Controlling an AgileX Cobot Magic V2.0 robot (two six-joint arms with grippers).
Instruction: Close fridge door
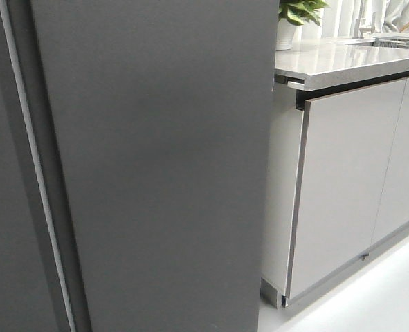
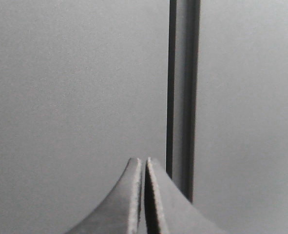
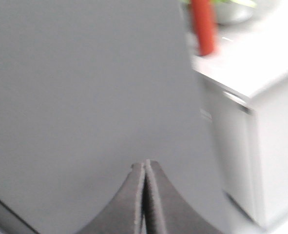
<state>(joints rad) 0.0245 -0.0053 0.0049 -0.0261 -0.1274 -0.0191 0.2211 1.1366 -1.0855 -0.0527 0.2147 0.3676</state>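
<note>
The fridge door (image 1: 162,166) is a tall matte dark-grey panel that fills most of the front view; only its outer face shows. A narrow seam with a pale strip (image 1: 38,180) separates it from the other dark-grey panel (image 1: 0,228) on the left. Neither gripper shows in the front view. In the left wrist view my left gripper (image 2: 144,161) is shut and empty, its tips close to a dark-grey panel (image 2: 75,87) beside a vertical seam (image 2: 182,97). In the right wrist view my right gripper (image 3: 144,164) is shut and empty, tips close to the door's face (image 3: 85,87).
To the right of the door stand pale grey glossy cabinet doors (image 1: 346,173) under a light countertop (image 1: 342,59) with a potted plant (image 1: 294,17). The right wrist view shows the cabinet (image 3: 275,146) and a blurred red object (image 3: 203,24) on the counter. White floor (image 1: 377,297) lies at lower right.
</note>
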